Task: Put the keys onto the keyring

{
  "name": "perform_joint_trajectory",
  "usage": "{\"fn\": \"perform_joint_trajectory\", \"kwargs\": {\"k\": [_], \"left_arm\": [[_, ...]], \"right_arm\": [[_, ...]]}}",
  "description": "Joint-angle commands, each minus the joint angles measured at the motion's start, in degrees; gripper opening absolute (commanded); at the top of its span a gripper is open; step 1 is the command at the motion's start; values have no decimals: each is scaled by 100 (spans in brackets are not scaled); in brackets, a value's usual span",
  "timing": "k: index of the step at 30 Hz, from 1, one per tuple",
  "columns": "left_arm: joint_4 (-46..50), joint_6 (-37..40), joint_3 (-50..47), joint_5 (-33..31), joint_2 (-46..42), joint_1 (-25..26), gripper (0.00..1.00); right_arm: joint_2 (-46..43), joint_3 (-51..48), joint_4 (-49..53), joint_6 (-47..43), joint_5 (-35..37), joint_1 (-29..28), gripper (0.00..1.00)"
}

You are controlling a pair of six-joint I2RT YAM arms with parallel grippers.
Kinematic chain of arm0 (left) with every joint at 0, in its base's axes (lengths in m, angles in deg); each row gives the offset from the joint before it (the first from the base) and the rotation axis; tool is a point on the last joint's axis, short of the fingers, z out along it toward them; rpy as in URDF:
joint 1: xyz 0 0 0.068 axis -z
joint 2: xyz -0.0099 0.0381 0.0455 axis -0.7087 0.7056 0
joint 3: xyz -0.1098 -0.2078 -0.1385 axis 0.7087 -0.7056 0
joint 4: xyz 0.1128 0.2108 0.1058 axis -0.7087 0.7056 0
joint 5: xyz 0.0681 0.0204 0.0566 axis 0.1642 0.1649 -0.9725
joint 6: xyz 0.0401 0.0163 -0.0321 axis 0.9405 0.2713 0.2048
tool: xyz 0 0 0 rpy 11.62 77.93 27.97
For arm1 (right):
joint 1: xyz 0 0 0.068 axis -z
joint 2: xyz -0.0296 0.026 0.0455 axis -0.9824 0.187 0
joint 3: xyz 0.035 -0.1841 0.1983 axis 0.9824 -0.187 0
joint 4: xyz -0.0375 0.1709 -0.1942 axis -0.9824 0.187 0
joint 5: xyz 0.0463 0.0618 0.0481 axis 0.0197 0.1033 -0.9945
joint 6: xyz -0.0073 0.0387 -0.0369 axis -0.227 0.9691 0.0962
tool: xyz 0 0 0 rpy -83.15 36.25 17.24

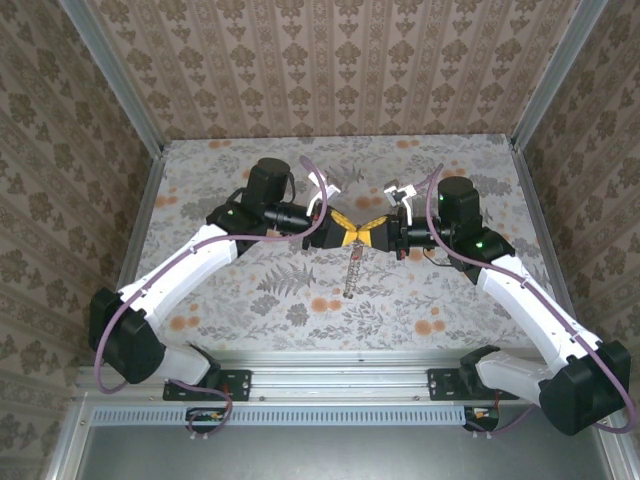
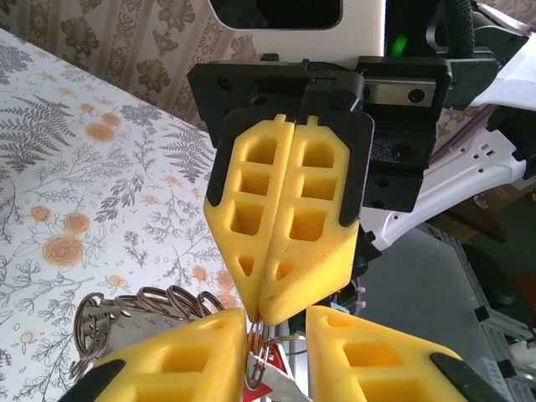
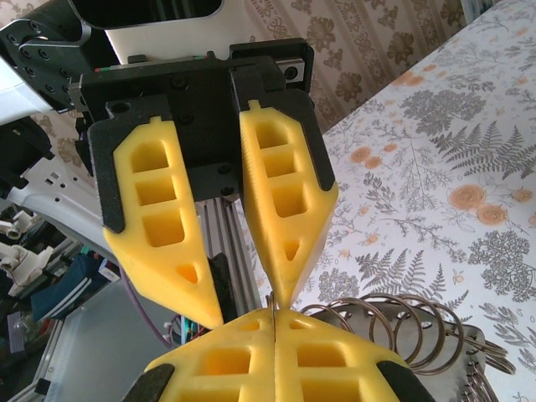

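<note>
Right gripper clenched on keyring, chain hanging mid-frame; left gripper released, jaws spread beside red key.

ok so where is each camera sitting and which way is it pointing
Top external: above and behind the arms, looking down at the table; both arms show, left gripper and right gripper meeting mid-table.
Left wrist: on the left arm, facing the shut right gripper; its own fingers sit at the bottom edge.
Right wrist: on the right arm, facing the open left gripper; its own fingers are pressed together at the bottom.
Shared: both wrist views catch the keyring and floral table.
</note>
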Motion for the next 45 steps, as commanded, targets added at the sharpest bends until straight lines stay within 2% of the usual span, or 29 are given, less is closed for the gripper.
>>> {"fn": "perform_joint_trajectory", "kwargs": {"k": [1, 6, 11, 20, 24, 29, 37, 41, 45], "left_arm": [[-53, -10, 92, 205, 12, 59, 24], [-103, -11, 56, 245, -17, 76, 20], [-105, -10, 21, 258, -31, 85, 28], [-19, 97, -15, 259, -40, 127, 29], [-22, 146, -36, 276, -49, 129, 21], [-112, 156, -82, 294, -81, 129, 0], [-473, 16, -197, 69, -186, 161, 0], [-842, -60, -373, -412, -351, 160, 0], [-1377, -199, -648, -878, -586, 187, 0]], "right_arm": [[-59, 156, -268, 19, -29, -25, 0], [-59, 147, -276, 10, 24, -20, 0], [-45, 121, -303, 10, 68, -18, 0], [-15, 107, -365, 24, 105, -7, 0], [-8, 109, -373, 35, 123, -7, 0], [2, 106, -403, 53, 149, -7, 0], [-57, 24, -757, 403, 325, 0, 0], [-296, -175, -1236, 836, 589, 128, 23], [-673, -513, -1774, 1349, 892, 390, 35]]}}
